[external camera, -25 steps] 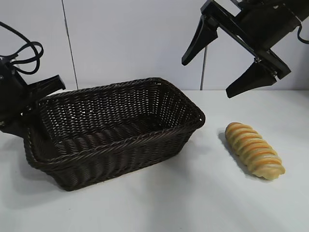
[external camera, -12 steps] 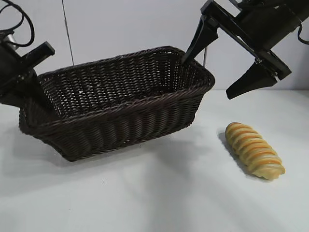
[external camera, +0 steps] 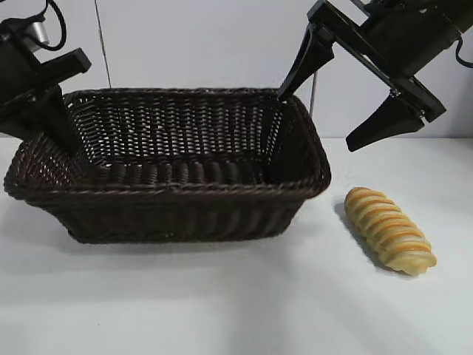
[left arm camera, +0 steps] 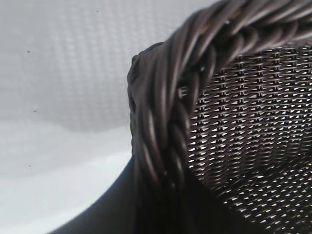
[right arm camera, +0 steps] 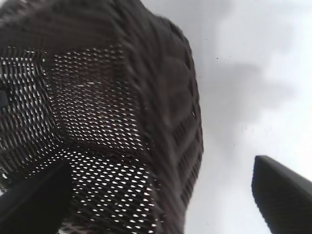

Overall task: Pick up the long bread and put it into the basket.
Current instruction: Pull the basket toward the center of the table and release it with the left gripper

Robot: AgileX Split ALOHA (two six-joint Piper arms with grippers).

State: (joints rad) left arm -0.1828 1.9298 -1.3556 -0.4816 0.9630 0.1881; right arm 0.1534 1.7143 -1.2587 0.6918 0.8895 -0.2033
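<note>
The long bread [external camera: 389,229], golden with orange-brown diagonal stripes, lies on the white table at the right, apart from the basket. The dark brown wicker basket [external camera: 170,188] hangs left of it with a long side facing the camera. My left gripper [external camera: 50,111] is shut on the braided rim at the basket's left end; the rim [left arm camera: 170,97] fills the left wrist view. My right gripper [external camera: 319,118] hangs open and empty high above the gap between basket and bread. In the right wrist view its fingers [right arm camera: 282,195] straddle the basket's right end [right arm camera: 165,97].
The white table [external camera: 236,310] runs in front of the basket and bread. A pale wall with a dark vertical seam [external camera: 103,52] stands behind. The basket's right rim is a short way from the bread.
My left gripper has risen and swung the basket round, from slanted to broadside to the camera, lifting it off the table. The right gripper and the bread have not moved.
</note>
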